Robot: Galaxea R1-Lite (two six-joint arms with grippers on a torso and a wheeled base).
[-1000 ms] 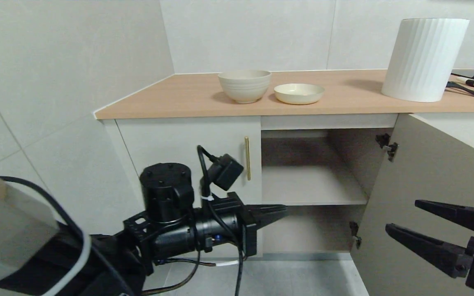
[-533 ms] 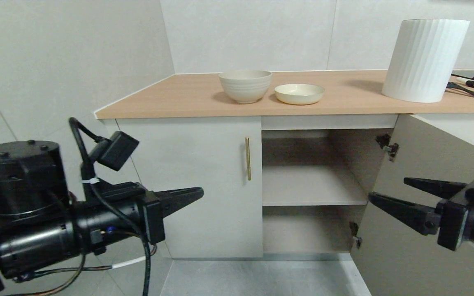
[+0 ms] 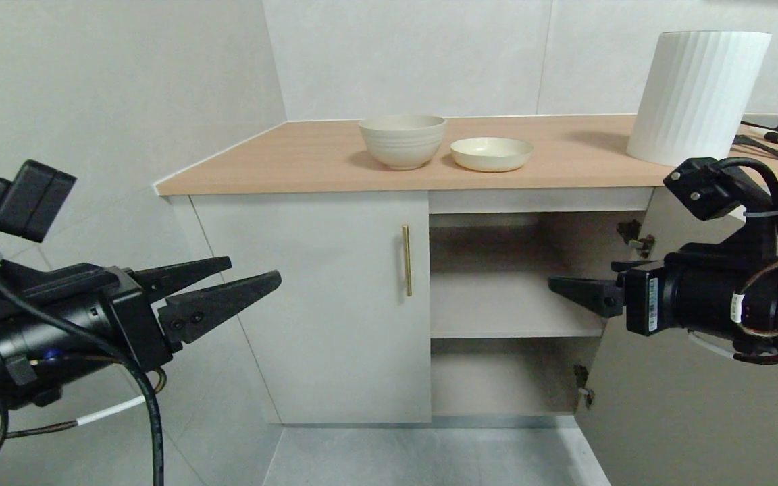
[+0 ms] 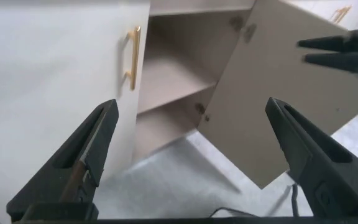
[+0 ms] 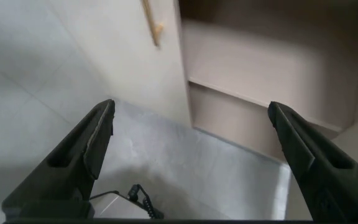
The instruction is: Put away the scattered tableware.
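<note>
A bowl (image 3: 402,140) and a plate (image 3: 491,153) are seen side by side on the counter (image 3: 281,162), above an open cabinet (image 3: 510,304). The left gripper (image 3: 254,268) and right gripper (image 3: 568,290) are held low, jaws spread, empty. The open door (image 3: 666,405) could be struck by the right arm when raised.

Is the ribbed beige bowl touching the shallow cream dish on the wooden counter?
Apart. The head view shows a strip of wooden counter between the beige bowl and cream dish.
</note>
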